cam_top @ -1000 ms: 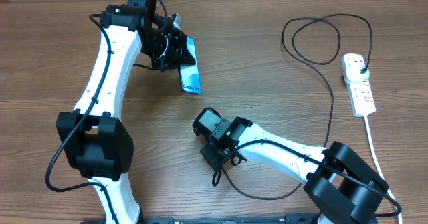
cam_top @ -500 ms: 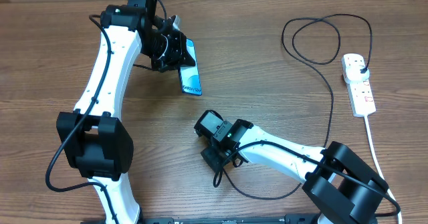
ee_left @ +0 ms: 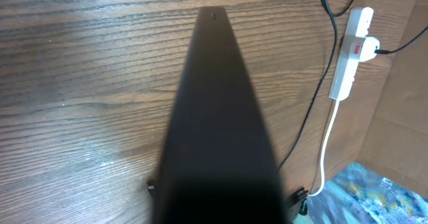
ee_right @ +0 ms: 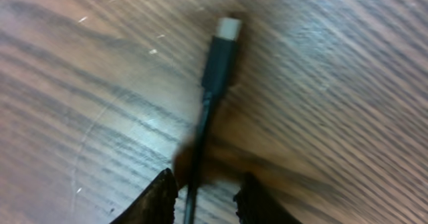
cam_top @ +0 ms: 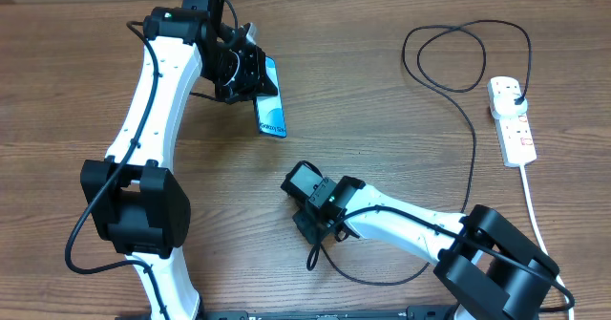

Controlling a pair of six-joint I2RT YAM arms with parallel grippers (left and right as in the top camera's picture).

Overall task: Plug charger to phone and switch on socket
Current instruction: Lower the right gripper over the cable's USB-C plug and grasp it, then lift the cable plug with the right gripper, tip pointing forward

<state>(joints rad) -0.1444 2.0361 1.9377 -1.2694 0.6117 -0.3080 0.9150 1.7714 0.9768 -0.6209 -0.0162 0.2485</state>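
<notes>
The right gripper (ee_right: 204, 187) stands narrow, with the charger (ee_right: 217, 67) cable running between its fingers (ee_right: 160, 197) and no clear pinch. The connector tip lies on the table just beyond them, nearer the robot than the phone (cam_top: 271, 110). The left gripper (cam_top: 246, 70) clamps the tilted phone. The socket (cam_top: 513, 121), with the charger's plug in it, lies far to the phone's right.

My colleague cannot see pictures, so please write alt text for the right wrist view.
The black charger cable, its silver connector tip at the top, lies on the wooden table between the two parted fingers of the right gripper, apparently untouched.
</notes>
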